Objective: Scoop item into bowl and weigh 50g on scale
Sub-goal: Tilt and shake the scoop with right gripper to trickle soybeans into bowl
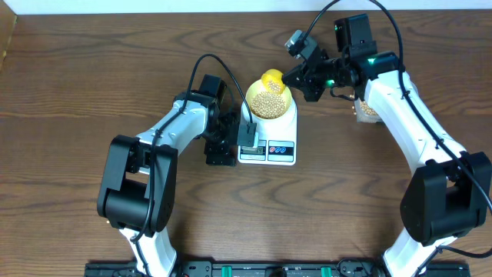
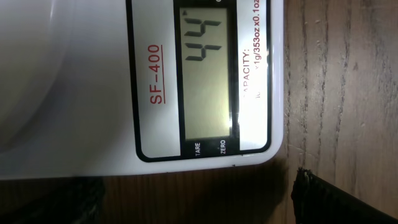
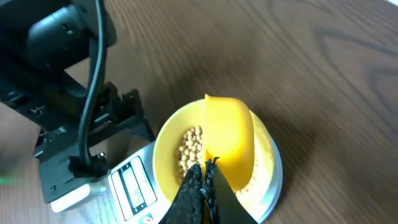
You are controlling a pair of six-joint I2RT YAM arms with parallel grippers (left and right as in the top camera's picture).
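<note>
The white scale [image 1: 269, 146] stands mid-table with the pale yellow bowl [image 1: 269, 105] on its platform. Tan beans [image 1: 267, 100] fill the bowl. My right gripper [image 1: 296, 78] is shut on the handle of a yellow scoop [image 1: 272, 78], which hangs tipped over the bowl's far rim. In the right wrist view the scoop [image 3: 229, 140] sits above the beans [image 3: 191, 148], in my right gripper [image 3: 204, 180]. My left gripper [image 1: 221, 152] stands open just left of the scale, holding nothing. Close up, the scale [image 2: 93, 81] shows 44 on its display [image 2: 208, 74].
A clear tub [image 1: 367, 110] holding more beans sits at the right, mostly hidden under the right arm. The left arm [image 3: 62, 87] lies close beside the scale. Bare wooden table [image 1: 69, 92] lies to the left and front.
</note>
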